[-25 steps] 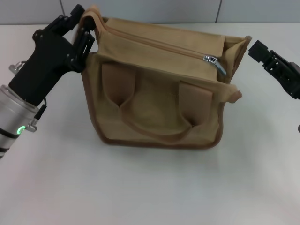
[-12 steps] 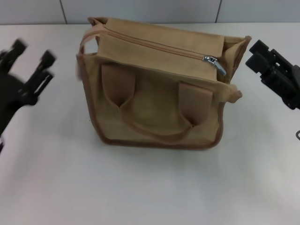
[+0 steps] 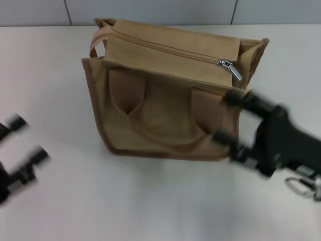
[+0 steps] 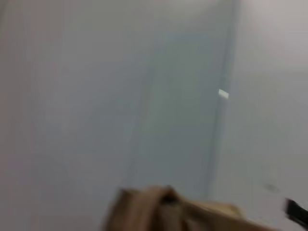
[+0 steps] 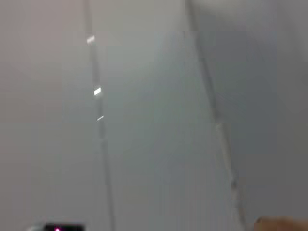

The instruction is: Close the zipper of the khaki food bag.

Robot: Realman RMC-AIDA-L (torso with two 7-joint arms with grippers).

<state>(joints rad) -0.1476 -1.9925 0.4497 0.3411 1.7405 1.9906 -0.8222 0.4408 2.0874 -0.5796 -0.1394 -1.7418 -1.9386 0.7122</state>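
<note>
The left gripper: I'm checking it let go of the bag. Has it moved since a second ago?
Yes. The left gripper, jaws open, has left the khaki food bag's far left corner and dropped toward the near left of the head view, clear of the bag.

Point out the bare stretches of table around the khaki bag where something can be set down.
Free: the wide strip of table in front of the khaki food bag, between the left gripper and the right gripper, and the strip behind the bag up to the wall. Crowded: the bag's front right corner, where the right gripper, open, overlaps it.
</note>
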